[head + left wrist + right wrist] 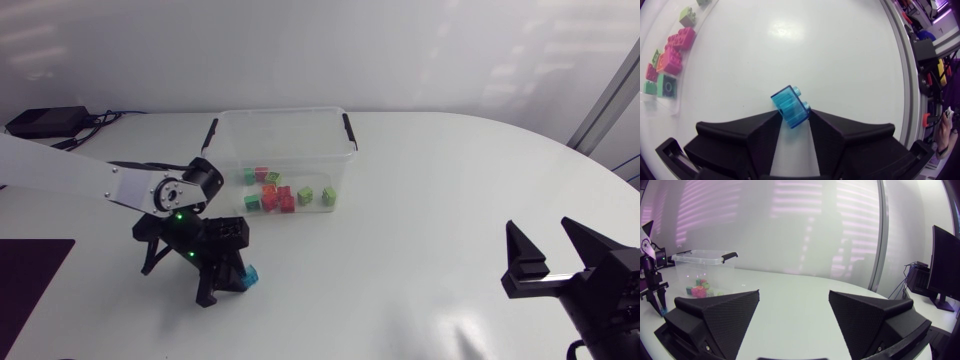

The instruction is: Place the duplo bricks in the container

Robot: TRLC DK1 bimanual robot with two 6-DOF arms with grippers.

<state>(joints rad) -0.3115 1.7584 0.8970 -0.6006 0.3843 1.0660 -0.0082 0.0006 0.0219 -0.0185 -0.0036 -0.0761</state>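
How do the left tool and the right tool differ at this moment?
The left tool is shut on a blue brick; the right tool is open and empty. The left tool stands near the container; the right tool is far from it. Both are matte black.

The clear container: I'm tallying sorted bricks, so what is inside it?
In the clear container lies a cluster of red, green and orange duplo bricks; overlapped ones cannot be counted. The blue brick is outside, in the left gripper.
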